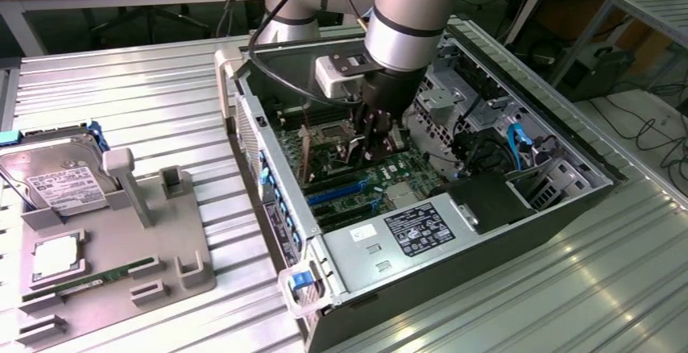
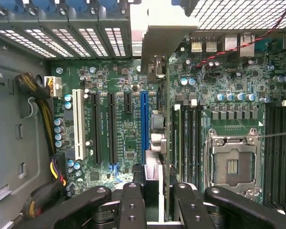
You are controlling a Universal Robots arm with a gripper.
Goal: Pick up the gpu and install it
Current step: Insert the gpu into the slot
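The gpu (image 2: 162, 119) shows edge-on in the wrist view as a thin dark card, with its silver bracket (image 2: 155, 33) at the far end by the case's rear slots. My gripper (image 2: 157, 193) is shut on the card's near end, one black finger on each face. The card hangs upright over the green motherboard (image 2: 119, 143), just beside the long blue slot (image 2: 144, 124). Whether its edge touches a slot I cannot tell. In the exterior view my gripper (image 1: 376, 139) reaches down inside the open computer case (image 1: 269, 200), above the motherboard's middle.
A bare processor socket (image 2: 232, 164) and memory slots lie beside the card. Black and yellow cables (image 2: 43, 109) run along the case wall. The power supply (image 1: 414, 232) fills the case's near end. On the exterior view's left, a grey fixture (image 1: 183, 232) holds a hard drive (image 1: 60, 176) and a memory stick (image 1: 97, 279).
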